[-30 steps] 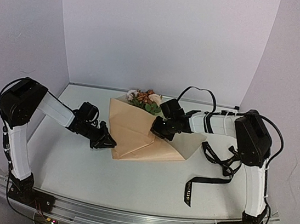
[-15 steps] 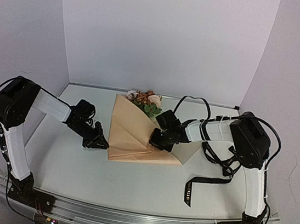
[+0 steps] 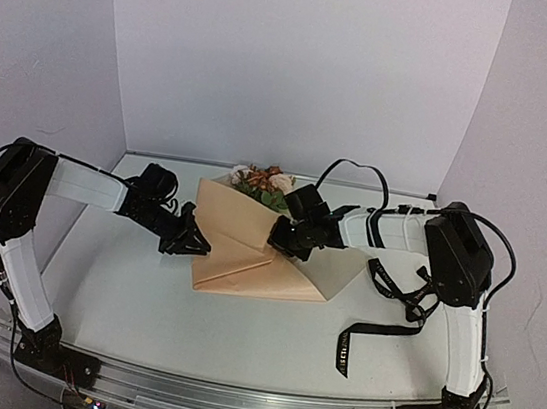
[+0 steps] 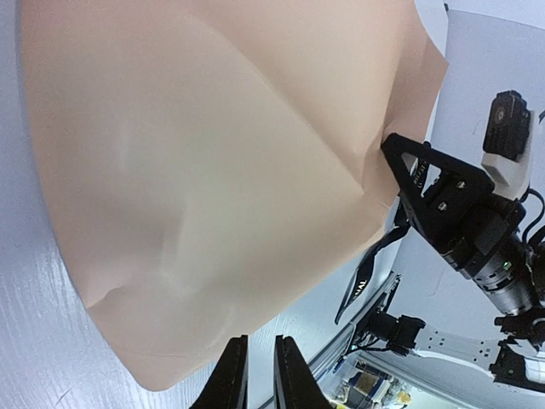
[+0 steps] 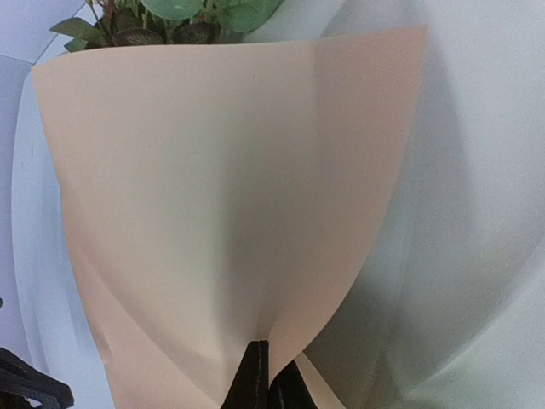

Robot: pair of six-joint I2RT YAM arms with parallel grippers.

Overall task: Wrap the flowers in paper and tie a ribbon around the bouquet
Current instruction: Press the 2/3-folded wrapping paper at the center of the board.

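Observation:
The tan paper (image 3: pixel 237 255) lies folded over the flowers (image 3: pixel 262 180) in the middle of the table, and cream and orange-brown blooms show at its far end. My right gripper (image 3: pixel 278 240) is shut on a raised fold of the paper (image 5: pixel 230 170), with green leaves (image 5: pixel 196 17) beyond it. My left gripper (image 3: pixel 195 245) is at the bundle's left edge. Its fingers (image 4: pixel 230 379) stand a narrow gap apart with bare table between them, the paper (image 4: pixel 213 170) just ahead. The black ribbon (image 3: pixel 373 330) lies loose on the table to the right.
Black cables (image 3: pixel 399 287) hang from the right arm beside the ribbon. Pale walls close in the table at the back and both sides. An aluminium rail (image 3: pixel 228 397) runs along the near edge. The right gripper (image 4: pixel 443 196) shows across the paper in the left wrist view.
The left gripper moved farther back along the paper's left edge. The bundle's near corner slid a little left, and the right gripper shifted left with the fold in it.

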